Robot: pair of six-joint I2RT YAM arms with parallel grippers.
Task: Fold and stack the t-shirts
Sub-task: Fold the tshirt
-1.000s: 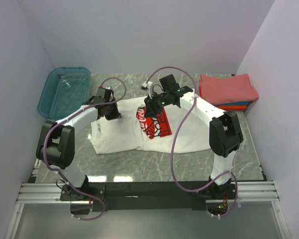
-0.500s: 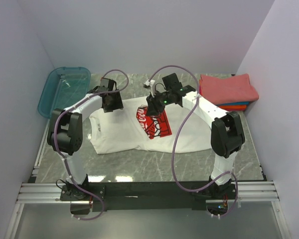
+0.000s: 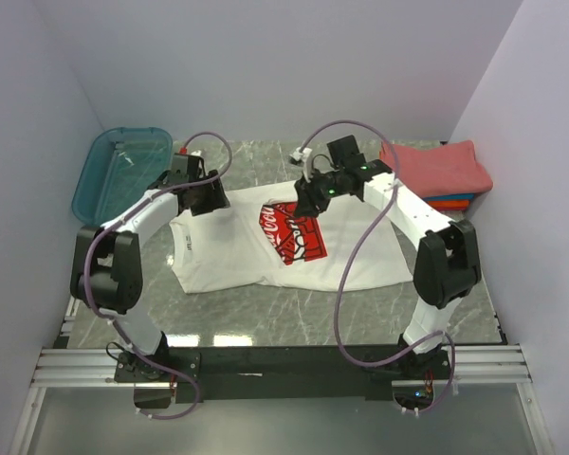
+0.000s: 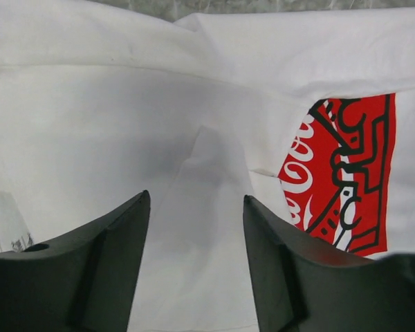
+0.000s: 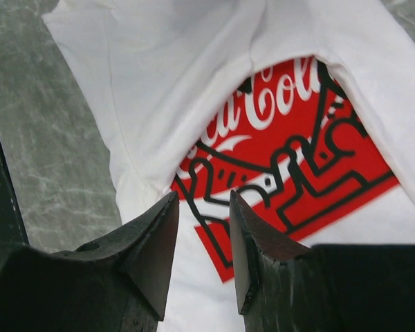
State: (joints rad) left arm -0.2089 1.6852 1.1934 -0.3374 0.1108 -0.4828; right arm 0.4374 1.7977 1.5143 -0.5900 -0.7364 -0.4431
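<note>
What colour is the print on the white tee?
Print is red with black lines; right wrist view.

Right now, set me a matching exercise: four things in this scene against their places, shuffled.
Things:
1. bin
2. white tee
3. folded tees
4. red print

Places:
A. far right corner
B. on the white tee
C. far left corner
D. spread out mid-table

Pairs: 1-C, 2-D, 3-A, 4-B
</note>
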